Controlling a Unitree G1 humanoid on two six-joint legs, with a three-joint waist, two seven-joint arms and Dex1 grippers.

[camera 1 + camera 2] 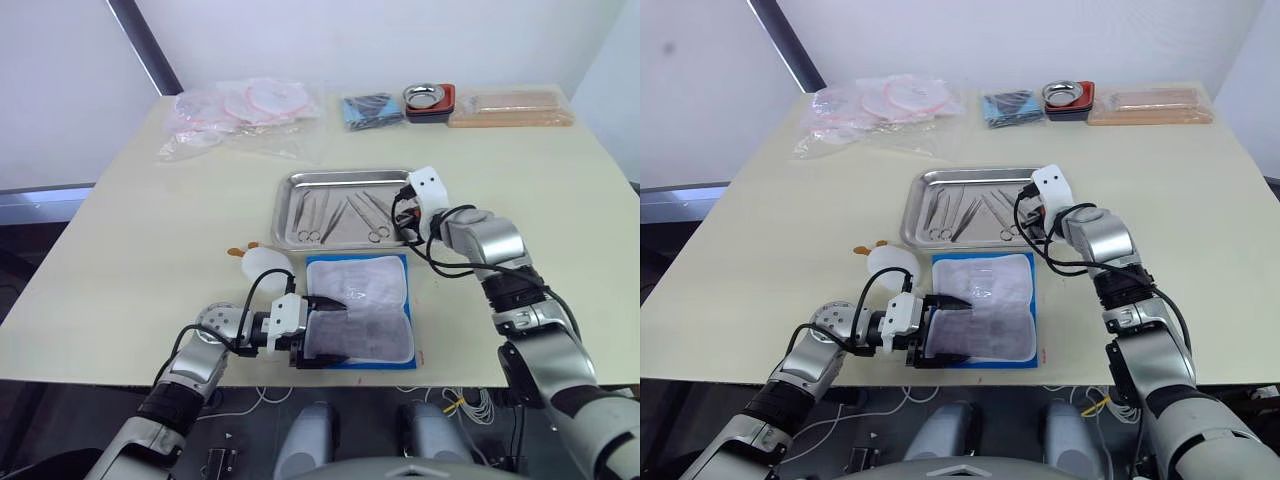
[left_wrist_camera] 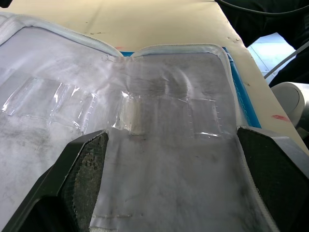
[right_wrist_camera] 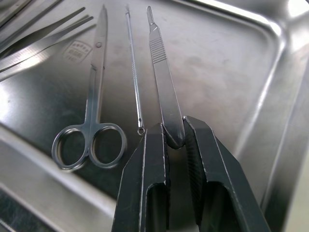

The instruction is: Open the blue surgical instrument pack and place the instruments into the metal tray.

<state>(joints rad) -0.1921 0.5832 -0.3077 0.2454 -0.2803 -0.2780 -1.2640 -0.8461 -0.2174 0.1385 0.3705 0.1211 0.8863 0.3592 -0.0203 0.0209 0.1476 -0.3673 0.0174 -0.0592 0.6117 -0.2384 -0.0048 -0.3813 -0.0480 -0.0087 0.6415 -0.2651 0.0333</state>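
The blue surgical instrument pack (image 1: 360, 310) lies open near the table's front edge, its white-grey lining and clear sleeves (image 2: 159, 111) facing up. My left gripper (image 1: 322, 330) is open at the pack's left edge, one finger on either side of the lining's front half. The metal tray (image 1: 345, 176) sits just behind the pack with several silver instruments (image 1: 345, 215) in it. My right gripper (image 3: 175, 128) hovers over the tray's right end, shut on a flat silver scalpel handle (image 3: 161, 72). Ring-handled scissors (image 3: 94, 96) and a thin probe (image 3: 133, 72) lie beside it on the tray floor.
A white round object (image 1: 262, 265) lies just left of the pack. Along the far edge are clear plastic bags (image 1: 240, 110), a dark blue cloth bundle (image 1: 372, 108), a small metal bowl in a red-black dish (image 1: 430, 100) and a long pale tray (image 1: 512, 107).
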